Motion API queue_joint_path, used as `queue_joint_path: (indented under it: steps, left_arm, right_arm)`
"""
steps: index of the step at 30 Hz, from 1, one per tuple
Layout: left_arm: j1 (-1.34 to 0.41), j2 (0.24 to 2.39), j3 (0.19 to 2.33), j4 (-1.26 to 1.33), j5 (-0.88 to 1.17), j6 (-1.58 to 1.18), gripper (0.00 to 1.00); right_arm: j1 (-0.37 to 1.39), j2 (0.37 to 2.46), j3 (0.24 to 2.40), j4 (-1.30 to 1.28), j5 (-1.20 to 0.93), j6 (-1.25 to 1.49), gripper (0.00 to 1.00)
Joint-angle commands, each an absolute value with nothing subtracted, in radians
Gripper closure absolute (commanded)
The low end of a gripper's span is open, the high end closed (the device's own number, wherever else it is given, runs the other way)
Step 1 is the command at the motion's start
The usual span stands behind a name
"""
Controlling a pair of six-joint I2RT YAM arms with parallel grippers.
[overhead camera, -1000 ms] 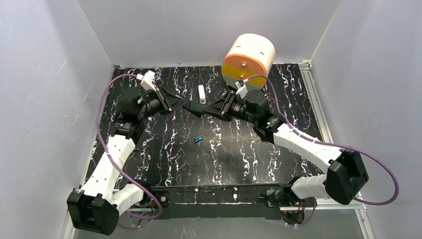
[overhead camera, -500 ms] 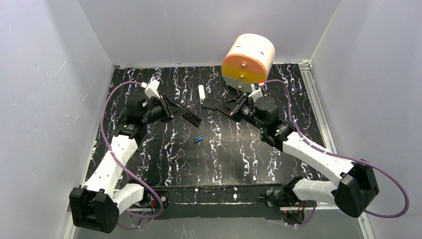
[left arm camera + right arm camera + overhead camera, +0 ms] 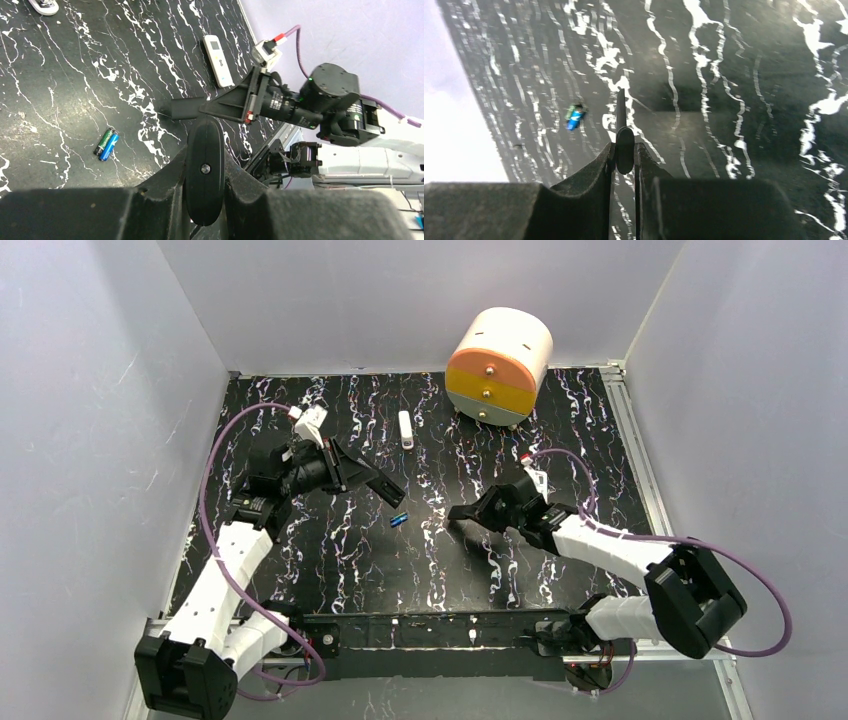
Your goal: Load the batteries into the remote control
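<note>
The batteries (image 3: 399,519), one blue and one dark green, lie side by side on the black marbled mat (image 3: 330,550), also seen in the left wrist view (image 3: 106,144) and the right wrist view (image 3: 574,116). My left gripper (image 3: 358,472) (image 3: 204,155) is shut on a slim black remote (image 3: 388,487) (image 3: 202,185), held off the mat just left of them. My right gripper (image 3: 468,512) (image 3: 624,147) is shut on a thin flat black piece (image 3: 187,107) (image 3: 620,107), low over the mat to their right. The white remote control (image 3: 218,61) lies face up at the back centre, clear of both arms in the top view.
The white remote control lies at the back centre. A round white, orange and yellow drawer unit (image 3: 498,365) stands at the back right. Grey walls close in three sides. A metal rail (image 3: 640,460) runs along the mat's right edge.
The two grippers met at the black remote near the back centre. They have come apart: the right arm drew back and down to the near right with the thin black piece, and the left barely moved.
</note>
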State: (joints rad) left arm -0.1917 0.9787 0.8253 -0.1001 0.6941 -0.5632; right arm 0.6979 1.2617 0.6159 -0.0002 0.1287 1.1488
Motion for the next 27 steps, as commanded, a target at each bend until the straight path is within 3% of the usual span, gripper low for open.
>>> queue_joint_path:
  steps: [1,5,11,19,22,24,27]
  left_arm:
    - [-0.190,0.933,0.823,-0.130,0.751,-0.511,1.00]
    - [-0.189,0.917,0.833,-0.156,0.750,-0.489,1.00]
    - [-0.190,0.891,0.821,-0.116,0.900,-0.442,1.00]
    - [-0.190,0.900,0.848,-0.118,0.966,-0.417,1.00]
    - [-0.190,0.900,0.850,-0.094,0.998,-0.427,1.00]
    - [-0.191,0.903,0.849,-0.071,1.020,-0.445,1.00]
    - [-0.192,0.917,0.835,0.041,1.068,-0.529,1.00]
  right_arm:
    - [0.690,1.295,0.577,0.052,0.145,1.147,0.99]
    - [0.688,1.312,0.561,0.003,0.151,1.131,0.96]
    - [0.687,1.262,0.598,-0.164,0.222,1.097,0.52]
    - [0.686,1.192,0.736,-0.319,0.200,0.901,0.24]
    - [0.686,1.126,0.807,-0.221,0.028,0.661,0.17]
    - [0.686,1.094,0.823,-0.074,-0.272,0.529,0.07]
    - [0.687,1.113,0.882,0.015,-0.581,0.478,0.03]
